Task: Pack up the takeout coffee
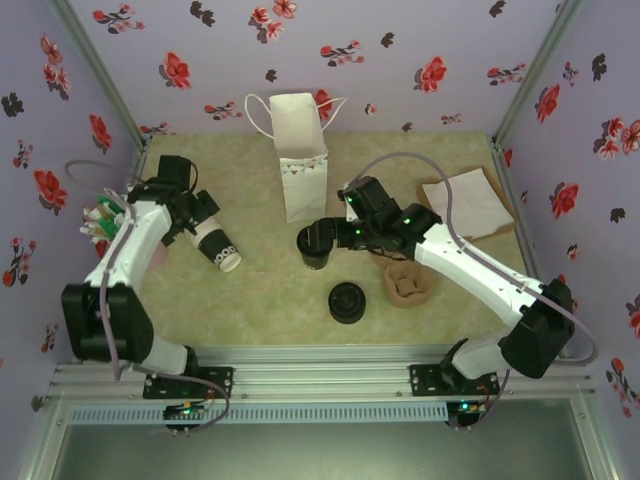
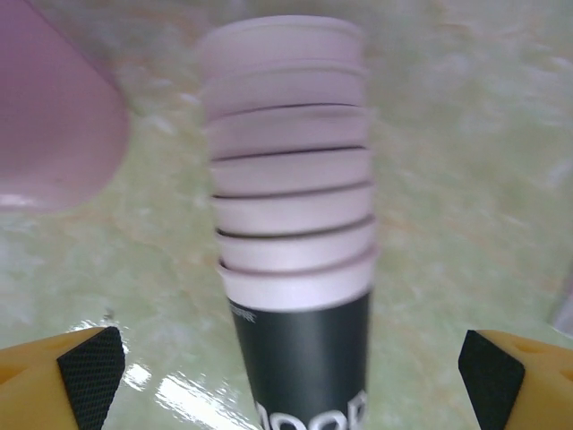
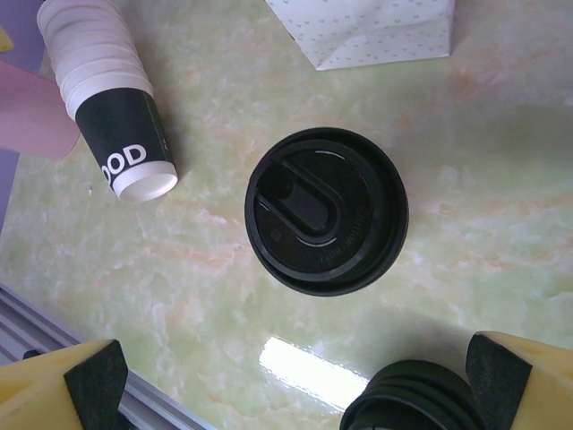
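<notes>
My right gripper [image 3: 295, 381] has its fingers wide apart, gripping nothing, directly over the takeout coffee [image 3: 327, 210]. The coffee stands at the centre of the right wrist frame, below the paper bag [image 3: 367, 31]. My left gripper [image 2: 291, 376] is wide apart too, facing the lying stack of cups [image 2: 286, 179].

The white paper bag [image 1: 301, 160] stands upright at the back of the table [image 1: 270, 290], handles up. Just in front of its foot stands the takeout coffee [image 1: 311, 252], black lid on, with the right gripper [image 1: 322, 238] right at it. Left of the bag and nearer the arms, a stack of cups [image 1: 219, 247] lies on its side by the left gripper [image 1: 203, 222]. Farther in front of the bag sits a pile of black lids [image 1: 347, 302] and, to the right of it, a brown cardboard piece [image 1: 408, 283].
</notes>
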{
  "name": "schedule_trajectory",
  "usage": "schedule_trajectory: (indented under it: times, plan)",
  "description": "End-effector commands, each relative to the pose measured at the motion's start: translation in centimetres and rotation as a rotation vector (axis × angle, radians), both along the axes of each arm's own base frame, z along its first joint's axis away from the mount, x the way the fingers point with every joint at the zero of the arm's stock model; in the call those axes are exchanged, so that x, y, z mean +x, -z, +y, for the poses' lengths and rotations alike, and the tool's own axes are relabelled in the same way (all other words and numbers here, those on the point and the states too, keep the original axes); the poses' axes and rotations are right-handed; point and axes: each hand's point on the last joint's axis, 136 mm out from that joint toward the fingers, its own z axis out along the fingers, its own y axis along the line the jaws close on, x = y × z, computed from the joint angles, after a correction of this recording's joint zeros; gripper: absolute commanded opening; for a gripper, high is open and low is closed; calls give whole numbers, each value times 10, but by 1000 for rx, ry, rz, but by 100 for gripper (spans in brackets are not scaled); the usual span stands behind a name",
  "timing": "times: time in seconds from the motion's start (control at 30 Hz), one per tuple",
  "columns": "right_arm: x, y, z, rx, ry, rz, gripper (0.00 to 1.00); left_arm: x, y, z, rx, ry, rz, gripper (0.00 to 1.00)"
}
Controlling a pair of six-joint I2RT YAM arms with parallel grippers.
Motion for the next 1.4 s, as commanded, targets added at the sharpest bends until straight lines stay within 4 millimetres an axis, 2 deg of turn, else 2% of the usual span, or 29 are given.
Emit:
schedule_trajectory:
  times: [0.0,0.33,0.53,1.37]
  plan:
    - [-8,1,-11,-21,-7,-5,99,0,14,18,48,-81,97,99]
    - [-15,0,-22,-25,-3,-18,99,27,49,23,44,-116,164,99]
    - [-18,-2,-26,-26,-5,-26,99,41,60,20,32,-100,172,99]
    - [-20,7,-29,-42,-12,-24,99,62,102,2,-40,-77,176,98]
